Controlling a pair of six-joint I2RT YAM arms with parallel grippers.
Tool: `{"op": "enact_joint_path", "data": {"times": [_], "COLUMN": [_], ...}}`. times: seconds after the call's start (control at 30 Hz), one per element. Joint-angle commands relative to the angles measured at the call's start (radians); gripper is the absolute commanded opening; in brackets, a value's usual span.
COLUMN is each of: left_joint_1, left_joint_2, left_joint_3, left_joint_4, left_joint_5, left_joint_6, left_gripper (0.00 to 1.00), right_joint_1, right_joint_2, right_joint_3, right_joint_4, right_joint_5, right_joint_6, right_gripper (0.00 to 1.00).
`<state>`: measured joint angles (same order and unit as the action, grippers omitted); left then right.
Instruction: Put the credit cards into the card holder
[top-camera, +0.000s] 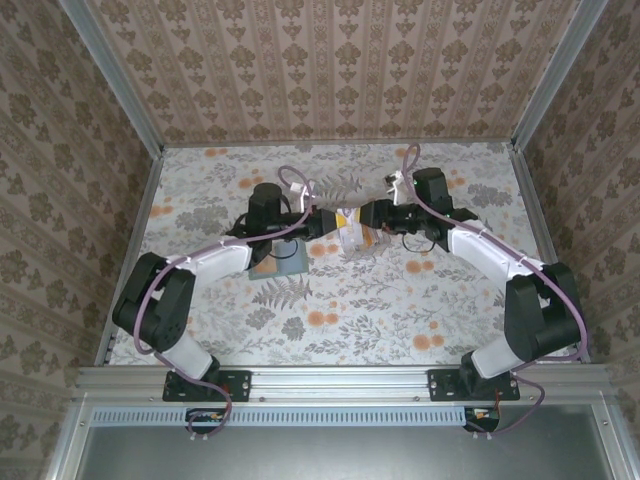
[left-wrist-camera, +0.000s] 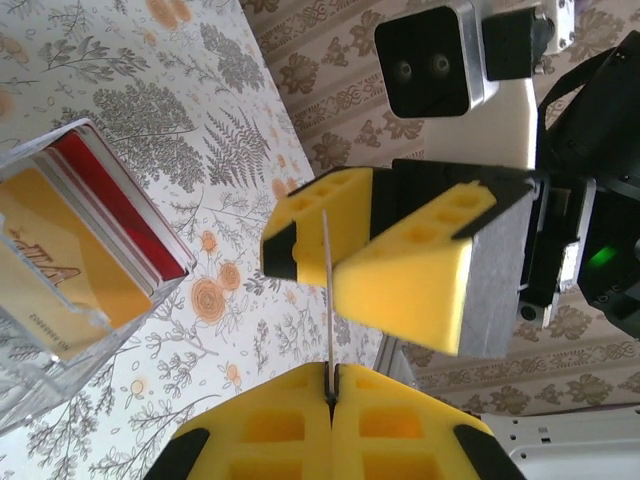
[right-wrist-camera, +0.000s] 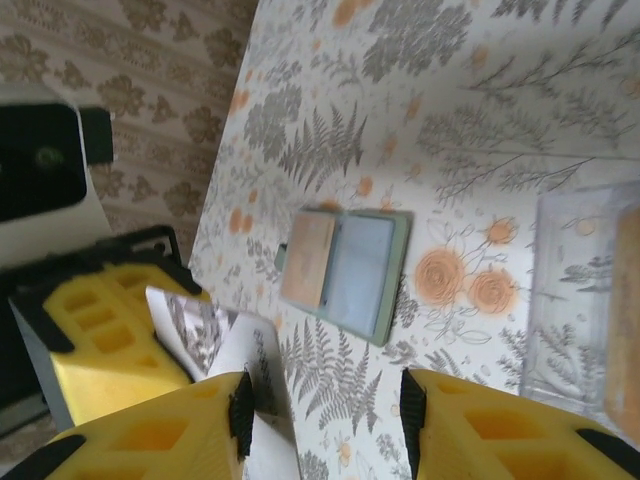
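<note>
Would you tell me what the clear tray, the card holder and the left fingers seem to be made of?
Tray: likely clear glossy plastic; the red card shows through its wall. Card holder: soft matte grey-green material, leather or fabric, unclear which. Left fingers: matte yellow foam or plastic, with moulded pockets.

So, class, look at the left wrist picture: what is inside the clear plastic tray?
Several cards sit stacked in the clear tray: an orange-yellow card in front, with white or grey cards and a red card behind it.
</note>
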<state>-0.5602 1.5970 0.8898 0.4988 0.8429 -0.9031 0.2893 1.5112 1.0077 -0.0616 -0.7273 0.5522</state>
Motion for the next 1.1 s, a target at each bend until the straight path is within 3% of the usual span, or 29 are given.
{"op": "enact_joint_path", "data": {"times": [0.0, 0.27, 0.37, 0.5, 0.57, 0.9, 1.07], "left_joint_1": [0.017, 0.040, 0.052, 0.089, 0.121, 0.312, 0.409], "left_joint_2": [-0.044, -0.040, -0.039, -0.054, -0.079, -0.256, -0.333], "left_joint_3": [0.024, 0.015, 0.004, -0.019, -0.038, -0.174, -0.241], "left_joint_4": [-0.031, -0.044, -0.051, -0.130, -0.214, -0.690, -0.797], "left_joint_5": [0.029, 0.014, 0.008, -0.028, -0.069, -0.366, -0.450], "left_joint_6": [0.060, 0.061, 0.063, 0.089, 0.130, 0.339, 0.395], "left_gripper": [0.00, 0.00, 0.00, 0.31, 0.37, 0.41, 0.41], "right_joint_1": [0.019, 0.037, 0.036, 0.050, 0.072, 0.255, 0.335], "right_joint_2": [0.007, 0.022, 0.023, 0.028, 0.040, 0.255, 0.375], "right_joint_3": [0.034, 0.028, 0.018, 0.003, 0.006, 0.090, 0.196], "right_joint_4": [-0.026, 0.027, 0.049, 0.089, 0.077, 0.165, 0.154], "right_joint_5": [-0.075, -0.134, -0.139, -0.123, -0.083, 0.114, 0.181], "right_joint_6": [-0.041, -0.015, 0.000, 0.028, 0.018, 0.120, 0.166], "right_gripper": [0.43, 0.12, 0.06, 0.04, 0.04, 0.04, 0.04]}}
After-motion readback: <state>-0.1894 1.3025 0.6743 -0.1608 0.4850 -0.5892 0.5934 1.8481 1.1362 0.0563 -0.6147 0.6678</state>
